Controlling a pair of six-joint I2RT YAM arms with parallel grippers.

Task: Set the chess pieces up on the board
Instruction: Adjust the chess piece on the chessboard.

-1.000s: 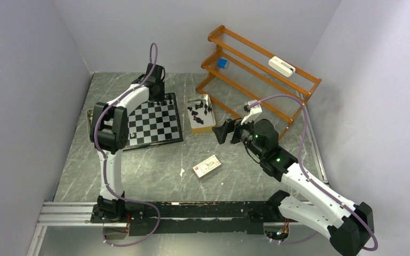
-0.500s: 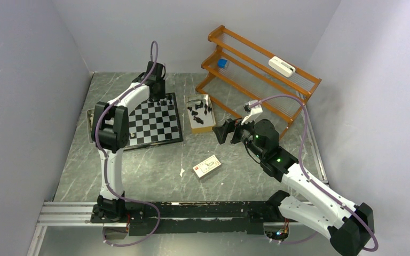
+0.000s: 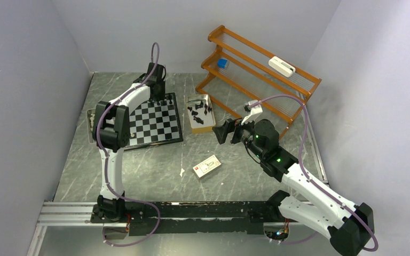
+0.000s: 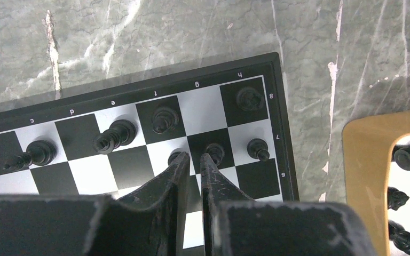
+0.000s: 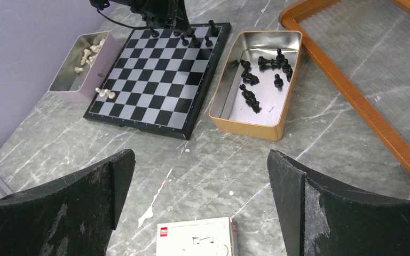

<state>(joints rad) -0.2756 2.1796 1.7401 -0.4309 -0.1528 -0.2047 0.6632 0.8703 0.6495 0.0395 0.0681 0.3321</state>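
**Two-arm chess set-up, overhead and wrist views.** The board (image 3: 157, 124) lies flat on the tabletop (image 3: 155, 160), in the far left part of the workspace.

- **Left arm.** The left pincer (image 4: 193, 159) hangs over the board's far right corner. It is clenched to a narrow slit, and the squares show through that slit.
- **Pieces on the board.** Three black pawns (image 4: 257, 148) stand in the second row from the far edge. One is just beside one finger and one is half hidden behind the other finger. Whether either fingertip touches a pawn cannot be told from this angle. Four larger black pieces (image 4: 163, 120) stand in the edge row beyond, one of them on the corner square. A few white pieces (image 5: 105, 94) stand at the opposite, near left corner.
- **Containers.** A tan tin (image 5: 245, 125) sits just beside the board's right edge and holds loose black chessmen (image 5: 248, 96), most of them lying on their sides. A lavender tin (image 5: 69, 95) sits against the board's left edge, with pale chessmen (image 5: 88, 53) inside.
- **Right arm.** The right pincer (image 5: 200, 160) is released, its jaws spread wide and holding nothing. It is raised above the tabletop to the right of the tan tin and faces the board.
- **Other objects.** A small card box (image 3: 207, 166) lies flat on the tabletop nearer the arm bases, well apart from the board. A wooden rack (image 3: 261, 74) stands at the far right.
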